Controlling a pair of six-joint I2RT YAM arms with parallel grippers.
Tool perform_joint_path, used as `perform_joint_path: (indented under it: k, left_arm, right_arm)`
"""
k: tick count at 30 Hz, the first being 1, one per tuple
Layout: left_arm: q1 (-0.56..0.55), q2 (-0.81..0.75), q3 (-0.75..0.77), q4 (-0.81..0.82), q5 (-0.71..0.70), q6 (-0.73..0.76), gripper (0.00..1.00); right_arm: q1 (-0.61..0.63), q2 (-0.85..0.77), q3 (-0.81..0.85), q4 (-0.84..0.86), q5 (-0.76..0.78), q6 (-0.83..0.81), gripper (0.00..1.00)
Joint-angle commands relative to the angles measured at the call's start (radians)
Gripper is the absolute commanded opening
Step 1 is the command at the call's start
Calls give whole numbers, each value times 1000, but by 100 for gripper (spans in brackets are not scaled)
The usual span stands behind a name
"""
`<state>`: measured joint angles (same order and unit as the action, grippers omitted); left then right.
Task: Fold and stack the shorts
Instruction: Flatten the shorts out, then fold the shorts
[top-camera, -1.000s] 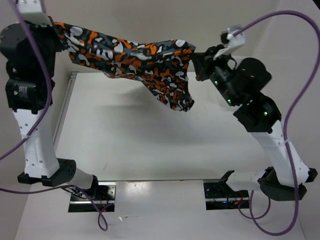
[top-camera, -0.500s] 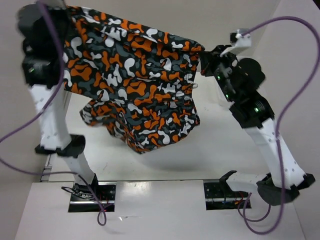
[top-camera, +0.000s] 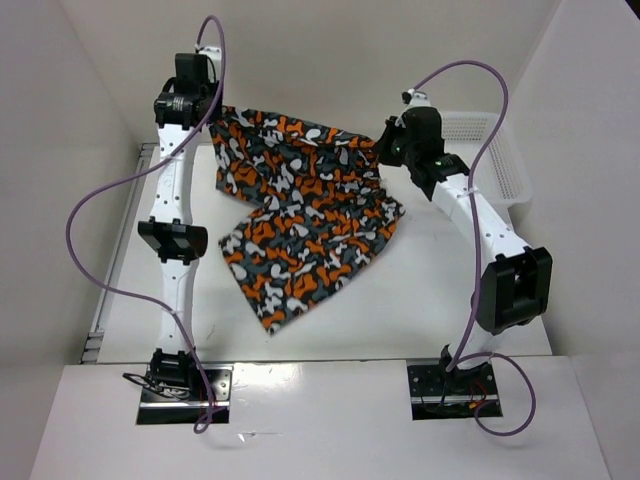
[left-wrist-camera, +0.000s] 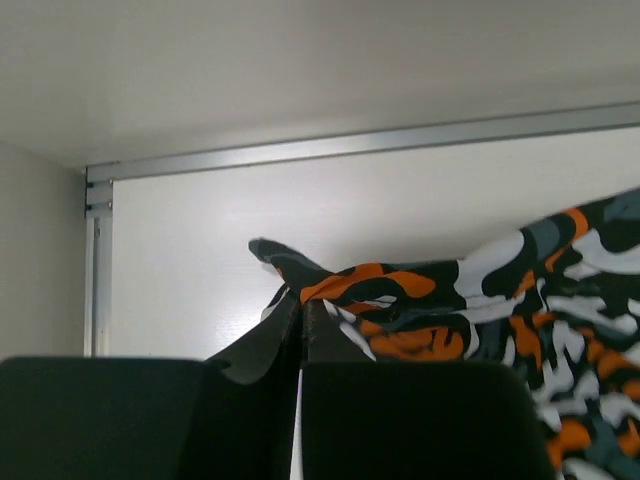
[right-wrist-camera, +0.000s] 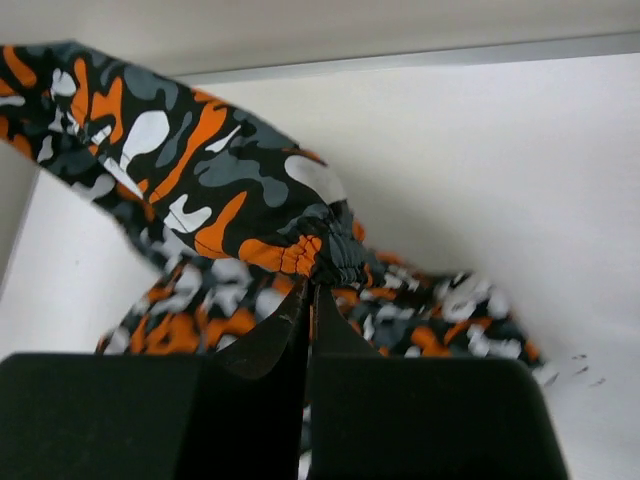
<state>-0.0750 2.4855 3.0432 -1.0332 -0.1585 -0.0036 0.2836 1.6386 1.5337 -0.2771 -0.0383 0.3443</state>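
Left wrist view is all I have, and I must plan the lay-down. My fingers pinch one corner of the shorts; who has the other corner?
Observer: The right gripper is shut on the opposite corner of the shorts.
Operator: Is the cloth hanging free?
Observer: No, its lower part looks spread on the table, one leg pointing toward the near edge.
Operator: Anything nearby?
Observer: A white mesh basket stands far right, behind the right arm, apart from the shorts.

A white plastic mesh basket (top-camera: 482, 138) is set at the far right of the white tabletop (top-camera: 420, 290), close to the wall. An aluminium rail (top-camera: 112, 260) is seen along the tabletop's left edge.
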Motion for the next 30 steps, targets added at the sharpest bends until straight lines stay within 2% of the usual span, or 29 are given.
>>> perform_joint_path:
  k: [1, 4, 7, 8, 9, 10, 13, 14, 17, 18, 19, 22, 30]
  left_arm:
    - [4, -85, 94, -4, 28, 4, 0]
    - [4, -85, 94, -103, 79, 4, 0]
    - [-5, -100, 83, -269, 114, 4, 0]
    - [-5, -126, -35, -269, 96, 4, 0]
    - [-5, -160, -37, -269, 105, 4, 0]
    - [-5, -236, -193, -269, 120, 4, 0]
    - [-15, -380, -432, -257, 131, 4, 0]
    - [-16, -423, -628, -243, 131, 4, 0]
    - [-86, -632, -999, -113, 85, 4, 0]
    - [-115, -683, -1225, -87, 39, 4, 0]
    - [-178, -756, -1312, -70, 22, 4, 0]
    - [-261, -803, -1478, -99, 49, 4, 0]
    - [-350, -794, -1664, -33, 71, 4, 1]
  right_arm:
    - [-35, -26, -16, 116, -54, 22, 0]
    - [-58, -37, -78, 125, -63, 22, 0]
    - [-81, -37, -118, 113, -78, 22, 0]
    - [-96, -37, -141, 113, -93, 22, 0]
    - [-110, -37, -156, 113, -106, 34, 0]
    - [-124, -37, -170, 104, -106, 35, 0]
    - [-202, -57, -225, 93, -126, 65, 0]
    - [-234, -57, -236, 93, -126, 65, 0]
    - [-259, -57, -257, 66, -135, 65, 0]
    - [-259, -46, -268, 47, -135, 53, 0]
    - [-259, -46, -268, 47, -135, 53, 0]
    - [-268, -13, -291, 24, -144, 44, 0]
    - [-268, 36, -313, -4, -45, 35, 0]
